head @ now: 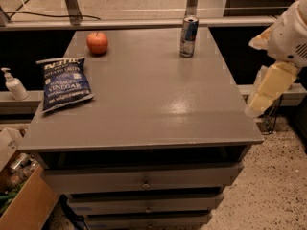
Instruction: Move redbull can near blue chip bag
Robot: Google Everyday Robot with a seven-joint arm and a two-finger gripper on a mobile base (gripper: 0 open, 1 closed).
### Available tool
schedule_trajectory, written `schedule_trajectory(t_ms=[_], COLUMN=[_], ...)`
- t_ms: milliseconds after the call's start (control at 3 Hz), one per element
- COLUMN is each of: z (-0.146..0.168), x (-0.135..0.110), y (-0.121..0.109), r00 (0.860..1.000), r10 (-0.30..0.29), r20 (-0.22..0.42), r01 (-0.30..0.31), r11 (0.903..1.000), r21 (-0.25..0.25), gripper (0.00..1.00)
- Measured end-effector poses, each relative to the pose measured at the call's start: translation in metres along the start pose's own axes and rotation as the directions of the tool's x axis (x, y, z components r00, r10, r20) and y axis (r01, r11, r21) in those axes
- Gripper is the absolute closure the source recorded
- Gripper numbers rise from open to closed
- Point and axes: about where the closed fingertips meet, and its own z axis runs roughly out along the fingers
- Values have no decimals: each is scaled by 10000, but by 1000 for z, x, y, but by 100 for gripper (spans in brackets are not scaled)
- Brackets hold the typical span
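Note:
The redbull can (189, 36) stands upright near the far right edge of the grey table (153, 104). It is blue and silver with a silver top. The blue chip bag (64, 83) lies flat at the table's left edge, with white "VINEGAR" lettering. My gripper (259, 104) hangs off the table's right side, cream-coloured, below the white arm (290, 32). It is well to the right of the can and nearer the camera, and it holds nothing that I can see.
A red apple (97, 42) sits at the far left of the table, behind the bag. A white pump bottle (13, 84) stands on a ledge to the left. A cardboard box (19, 195) of items is on the floor at lower left. Drawers (144, 181) are below the tabletop.

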Motion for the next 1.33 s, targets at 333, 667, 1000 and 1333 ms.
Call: schedule_trajectory(t_ms=[333,667,1000,1333], z=[24,41,59,84], x=[-9,-18,-26,-27], y=[-43,-86,-122,-147], r00=[9912,9673,9356,8888], r10=[533,1047,1443,1962], r20=[1211,2311,3221,4142], r01=[-526,-1049,-1467,-1971], r11=[9986,9944,9890,9795], r21=[-87,-114,-171,-410], gripper=[0,0,0,0])
